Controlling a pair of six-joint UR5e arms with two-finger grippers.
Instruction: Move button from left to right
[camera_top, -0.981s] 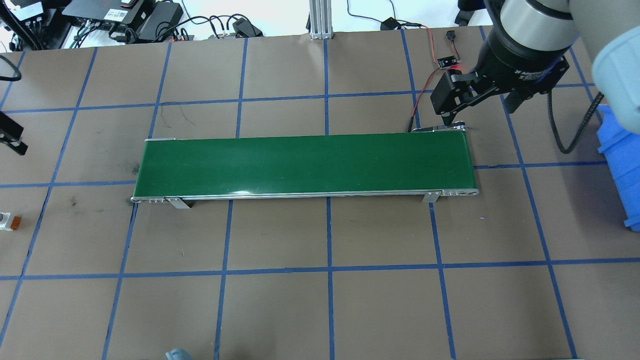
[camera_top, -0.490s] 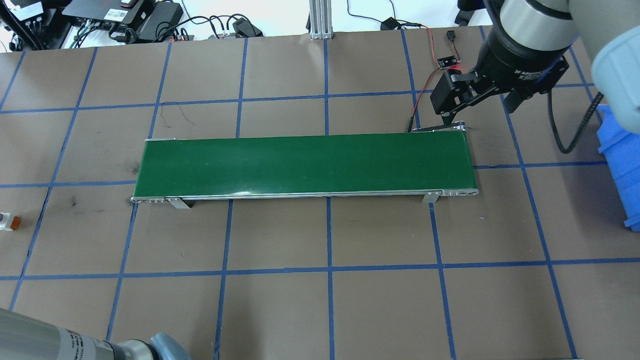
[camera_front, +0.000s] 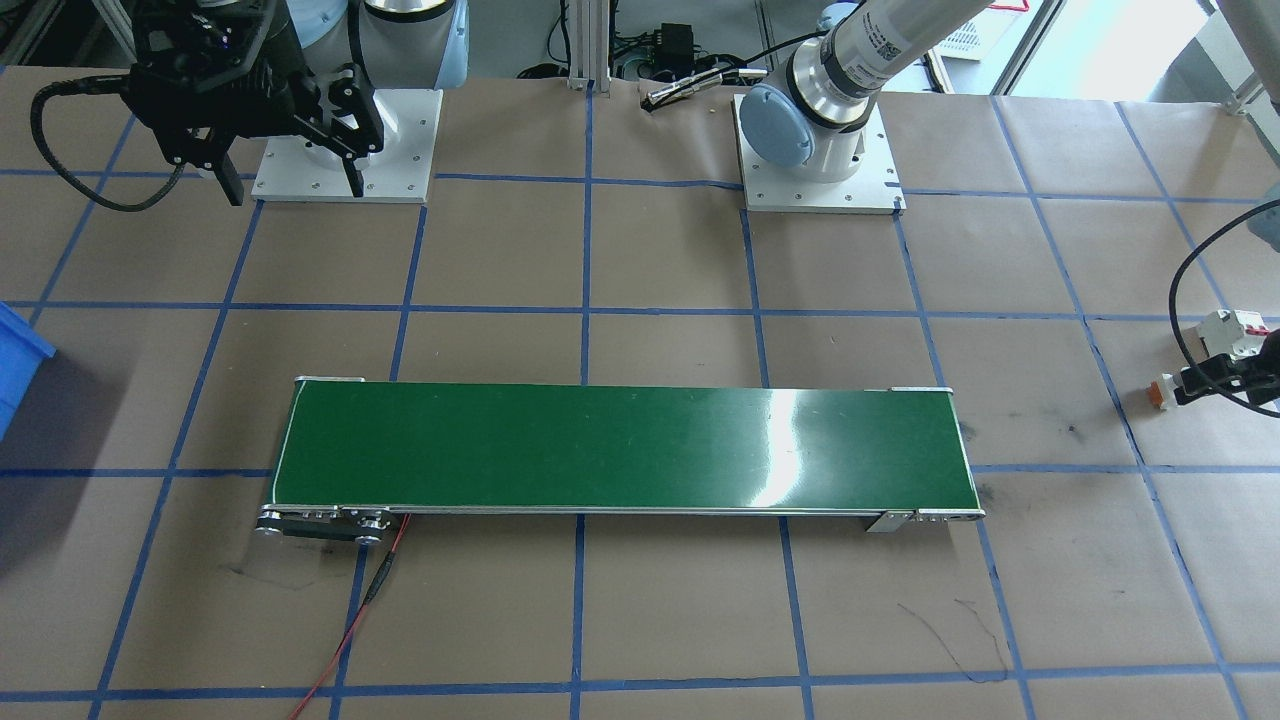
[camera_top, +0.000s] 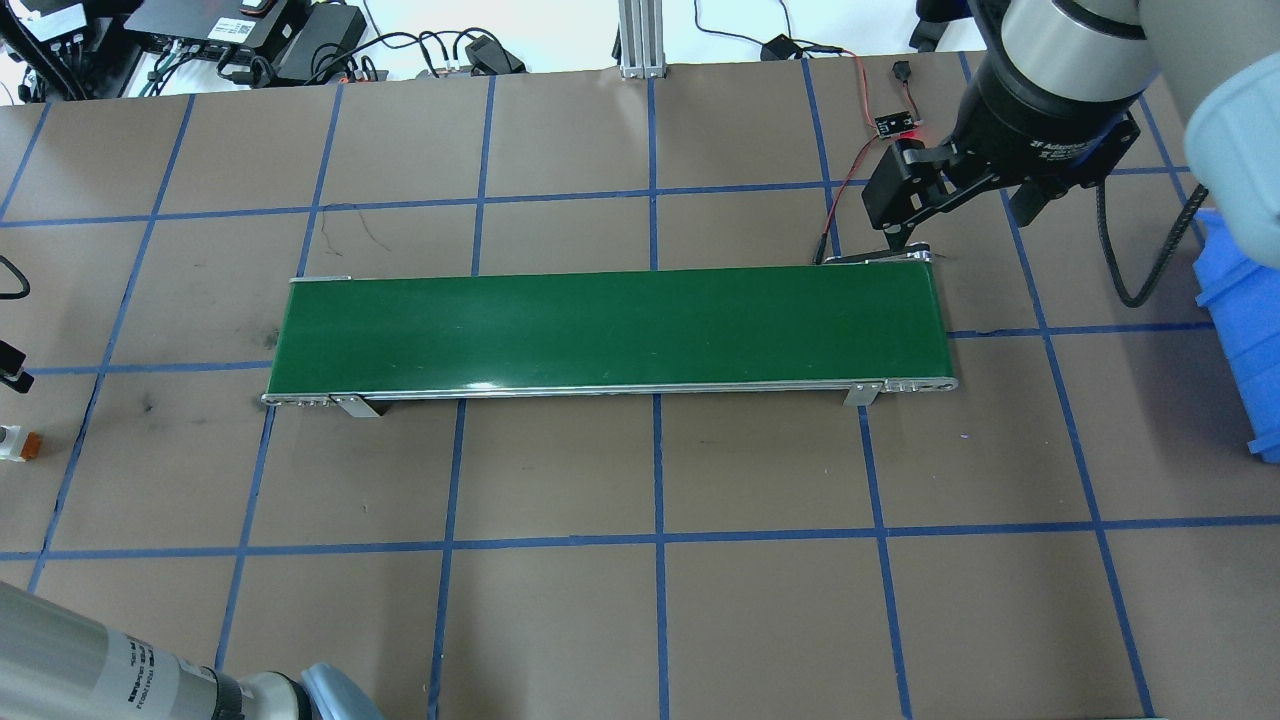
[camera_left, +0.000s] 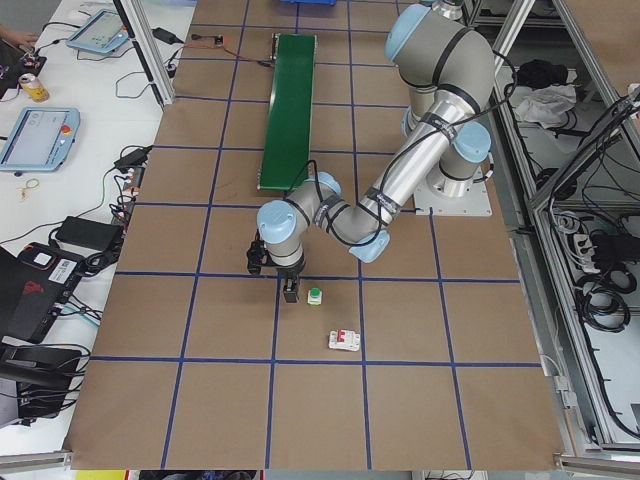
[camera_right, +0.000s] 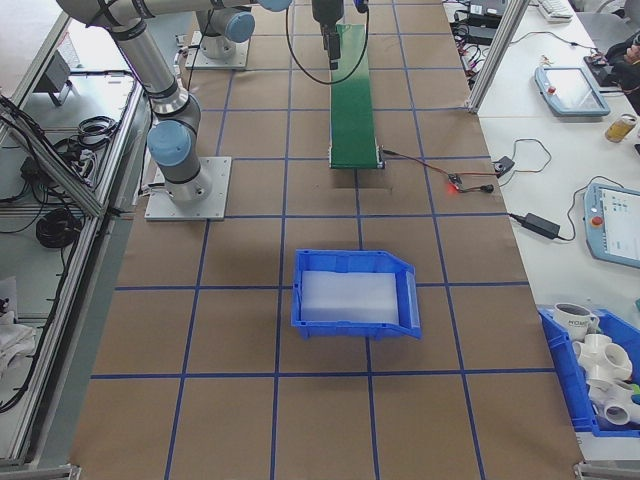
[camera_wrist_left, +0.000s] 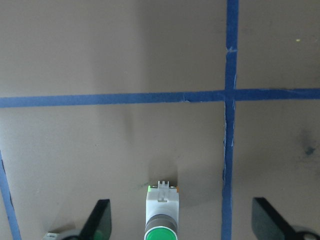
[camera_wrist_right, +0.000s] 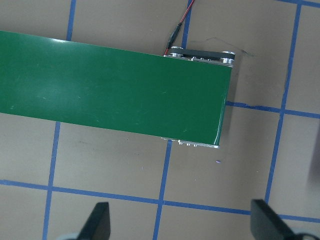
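Left gripper: the left gripper (camera_wrist_left: 180, 220) has its fingers (camera_wrist_left: 100, 217) spread wide, nothing between them touched yet; it hangs low over the brown paper at the robot's left end of the table, seen also in the left side view (camera_left: 285, 280).

Button from the gripper: the button (camera_wrist_left: 161, 212) lies between the two spread fingers, a little nearer the one on the wrist view's left, with bare paper on both sides.

Button's axis: it stands upright, green cap toward the wrist camera and the orange-red base pointing away, so its long axis runs crosswise to the line between the fingers. I judge that closing would bring the pads onto the white flanks.

Place on the table: well apart from the green conveyor belt (camera_top: 610, 330), beyond its left end; the overhead view catches the button only at the frame's left edge (camera_top: 18, 443).

Neighbour: a white circuit breaker (camera_left: 344, 341) lies near the button, outside the fingers' span.

Right gripper: the right gripper (camera_wrist_right: 180, 222) is spread too and empty, high above the belt's right end (camera_top: 930, 215).

Nearer arm: the left, plainly; the right is a whole belt's length away.

Coming move: likely a short descent and a squeeze.
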